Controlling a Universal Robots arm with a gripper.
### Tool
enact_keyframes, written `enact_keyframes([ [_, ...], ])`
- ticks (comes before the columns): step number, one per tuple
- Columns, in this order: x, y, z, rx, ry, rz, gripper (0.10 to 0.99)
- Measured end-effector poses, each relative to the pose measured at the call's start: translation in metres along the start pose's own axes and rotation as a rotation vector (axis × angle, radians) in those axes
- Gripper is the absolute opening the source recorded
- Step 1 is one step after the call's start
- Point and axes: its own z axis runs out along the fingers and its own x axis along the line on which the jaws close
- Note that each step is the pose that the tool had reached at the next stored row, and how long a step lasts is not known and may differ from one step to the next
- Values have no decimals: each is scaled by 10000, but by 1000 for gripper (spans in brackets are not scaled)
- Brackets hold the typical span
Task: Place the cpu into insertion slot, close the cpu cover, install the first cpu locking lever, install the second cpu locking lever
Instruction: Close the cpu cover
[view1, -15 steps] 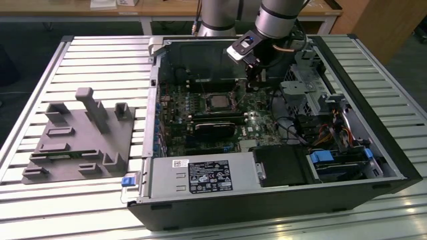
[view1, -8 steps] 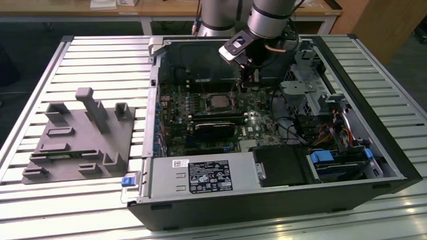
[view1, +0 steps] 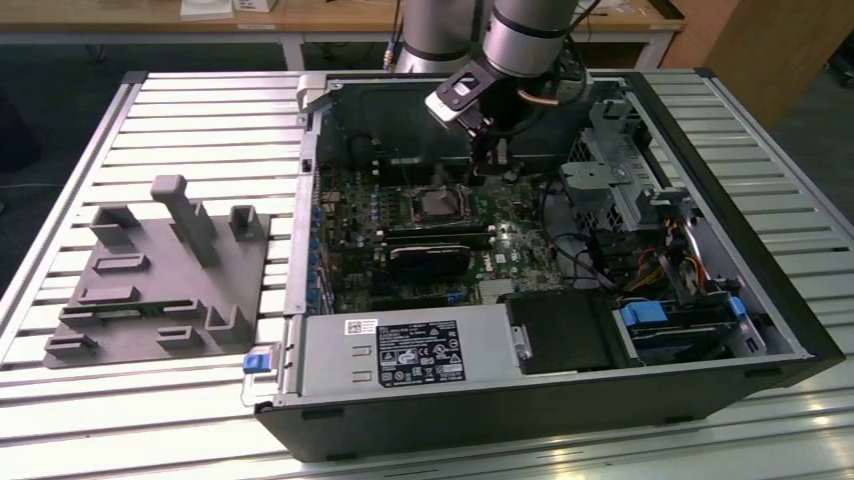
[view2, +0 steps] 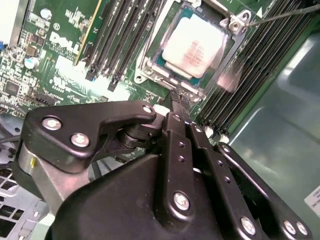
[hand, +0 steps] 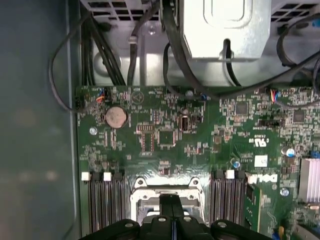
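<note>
The cpu (view2: 192, 47), a pale metallic square chip, lies in the insertion slot (view1: 434, 205) on the green motherboard. The cpu cover (hand: 136, 196), a silvery frame, lies flat around the chip, whose face shows through its window. A thin metal lever rod (view2: 285, 14) runs off from one corner of the socket. My gripper (view2: 179, 100) hangs just above the socket's edge with its black fingers pressed together and nothing between them. In the exterior view the gripper (view1: 487, 150) stands inside the open case, behind the socket. Its tips (hand: 170, 200) overlap the socket in the first wrist view.
Long black memory slots (view2: 122, 35) flank the socket on both sides. Cables (hand: 175, 60) and a metal drive cage (view1: 607, 190) crowd the case's side at the exterior view's right. A grey fixture (view1: 160, 270) sits on the slatted table at the exterior view's left.
</note>
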Motion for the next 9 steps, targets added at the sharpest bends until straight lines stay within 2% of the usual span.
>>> enact_keyframes([
  [5,0,-15,2,0,-1,0,106],
  [9,-1,-54,11,-13,0,1,106],
])
